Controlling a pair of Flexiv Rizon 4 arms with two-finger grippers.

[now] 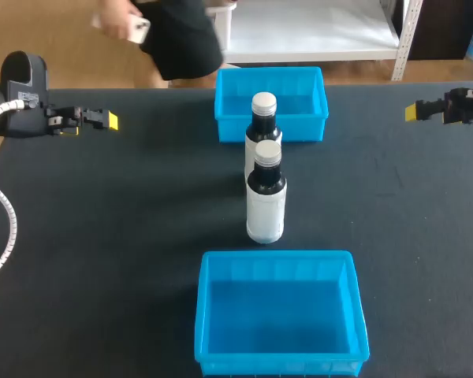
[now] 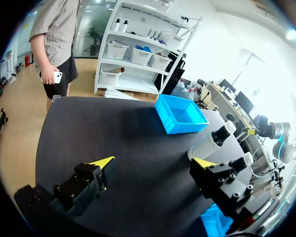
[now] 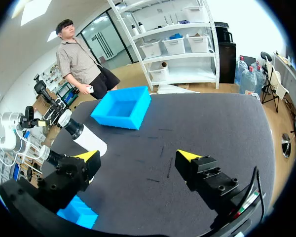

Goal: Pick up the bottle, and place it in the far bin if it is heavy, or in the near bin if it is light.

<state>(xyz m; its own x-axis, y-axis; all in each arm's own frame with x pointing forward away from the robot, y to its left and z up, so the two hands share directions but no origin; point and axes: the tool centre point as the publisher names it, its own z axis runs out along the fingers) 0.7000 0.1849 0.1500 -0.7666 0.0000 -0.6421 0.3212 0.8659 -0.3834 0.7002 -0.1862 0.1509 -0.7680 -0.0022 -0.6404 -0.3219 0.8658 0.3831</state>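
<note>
Two dark bottles with white caps and white labels stand upright in the middle of the table. The rear bottle [image 1: 263, 124] [image 2: 213, 139] [image 3: 85, 136] is just in front of the far blue bin [image 1: 301, 126] [image 2: 180, 114] [image 3: 122, 109]. The front bottle [image 1: 266, 198] [image 2: 240, 162] [image 3: 53, 157] stands between it and the near blue bin [image 1: 276, 256] [image 2: 216, 220] [image 3: 78, 210]. My left gripper [image 1: 102, 120] [image 2: 153, 163] hangs open at the far left, holding nothing. My right gripper [image 1: 414, 111] [image 3: 137, 155] hangs open at the far right, also holding nothing. Both grippers are well away from the bottles.
Both bins hold nothing. The black tabletop [image 1: 126, 236] lies bare on either side of the bottles. A white cable [image 1: 6, 213] loops along my left arm at the table's left edge.
</note>
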